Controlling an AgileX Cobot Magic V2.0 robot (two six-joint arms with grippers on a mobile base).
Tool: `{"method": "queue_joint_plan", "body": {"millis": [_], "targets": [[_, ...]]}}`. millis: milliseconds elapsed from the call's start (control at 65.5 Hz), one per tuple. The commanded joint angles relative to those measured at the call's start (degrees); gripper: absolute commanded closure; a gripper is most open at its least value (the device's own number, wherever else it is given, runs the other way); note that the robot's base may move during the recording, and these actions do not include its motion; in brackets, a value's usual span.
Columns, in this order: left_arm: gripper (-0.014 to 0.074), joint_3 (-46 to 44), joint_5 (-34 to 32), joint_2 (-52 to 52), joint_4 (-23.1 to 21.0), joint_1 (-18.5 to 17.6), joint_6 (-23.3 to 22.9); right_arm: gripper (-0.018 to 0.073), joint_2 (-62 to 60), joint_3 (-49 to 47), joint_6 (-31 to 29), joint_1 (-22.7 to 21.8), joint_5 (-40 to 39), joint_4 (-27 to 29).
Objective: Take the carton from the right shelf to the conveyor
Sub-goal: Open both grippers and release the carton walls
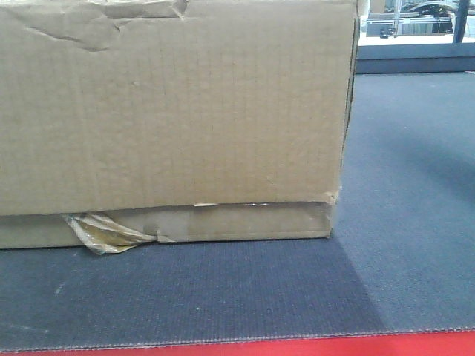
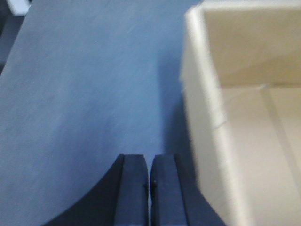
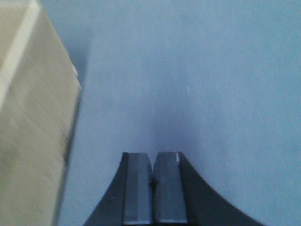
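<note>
Carton (image 1: 171,111) sat on the conveyor (image 1: 401,222), filling most of the front view; ragged yellowish tape (image 1: 104,231) hung at its lower left edge, top corner creased. Red border strip (image 1: 297,346) ran along the belt's near edge. Left gripper (image 2: 149,188) was closed on nothing, above belt, just beside the carton's open top wall (image 2: 202,94). Right gripper (image 3: 153,188) also pinched together, empty, over belt, carton side (image 3: 33,117) to its left, apparently apart; view blurred.
</note>
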Motion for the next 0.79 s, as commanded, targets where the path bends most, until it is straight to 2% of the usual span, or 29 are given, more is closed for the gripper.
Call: {"method": "queue_joint_plan", "body": {"millis": [0, 76, 260, 458, 565, 779], "targets": [[0.0576, 5.26, -3.7, -2.3, -1.26, 1.77, 1.77, 0.0637, -3.53, 7.36, -0.49, -0.44, -4.85, -2.36], [0.0576, 11.02, -6.07, -4.71, -2.12, 2.66, 3.99, 0.0637, -7.09, 14.81, -0.49, -0.44, -8.43, -3.79], [0.0576, 24.19, -13.74, -12.59, -2.12, 2.66, 4.01, 0.0637, -16.87, 29.2, -0.49, -0.44, -15.69, -4.44], [0.0576, 35.6, -22.23, -24.27, -1.87, 2.66, 4.01, 0.0637, -29.52, 40.21, -0.49, -0.44, -22.05, -4.48], [0.0576, 40.22, -23.82, -32.23, -1.2, 2.66, 4.01, 0.0637, -37.5, 44.43, -0.49, -0.44, -23.99, -4.48], [0.0576, 44.76, -23.6, -46.95, -1.23, 2.66, 4.01, 0.0637, -54.94, 48.93, -0.84, -0.44, -22.44, -4.48]]}}
